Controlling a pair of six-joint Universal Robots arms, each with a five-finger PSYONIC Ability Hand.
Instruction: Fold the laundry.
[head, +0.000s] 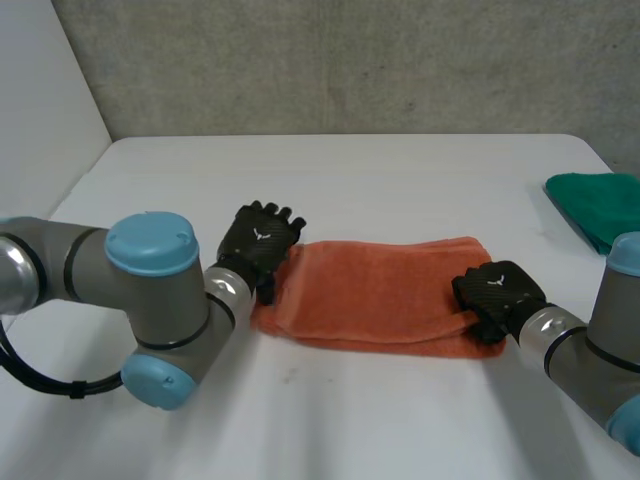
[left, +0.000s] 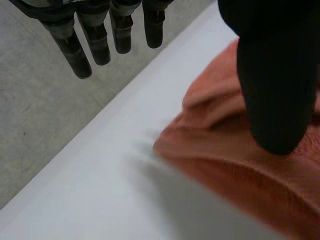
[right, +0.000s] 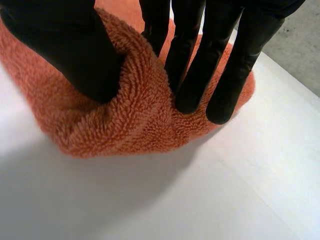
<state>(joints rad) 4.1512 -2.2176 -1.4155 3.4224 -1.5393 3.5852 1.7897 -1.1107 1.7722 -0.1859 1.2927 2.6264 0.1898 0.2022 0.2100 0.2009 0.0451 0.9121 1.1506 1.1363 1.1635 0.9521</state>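
Observation:
An orange towel (head: 380, 290) lies folded into a long strip across the middle of the white table (head: 350, 170). My left hand (head: 262, 238) is at the strip's left end. In the left wrist view its fingers (left: 95, 45) reach out straight over bare table past the towel (left: 235, 170), and the thumb (left: 272, 90) rests on the cloth's edge. My right hand (head: 500, 290) is at the strip's right end. There the thumb (right: 65, 45) and fingers (right: 200, 70) pinch a thick fold of the towel (right: 130, 120) between them.
A green cloth (head: 598, 205) lies bunched at the table's far right edge. A grey wall stands behind the table's far edge. Bare table surface (head: 330, 420) stretches in front of the towel.

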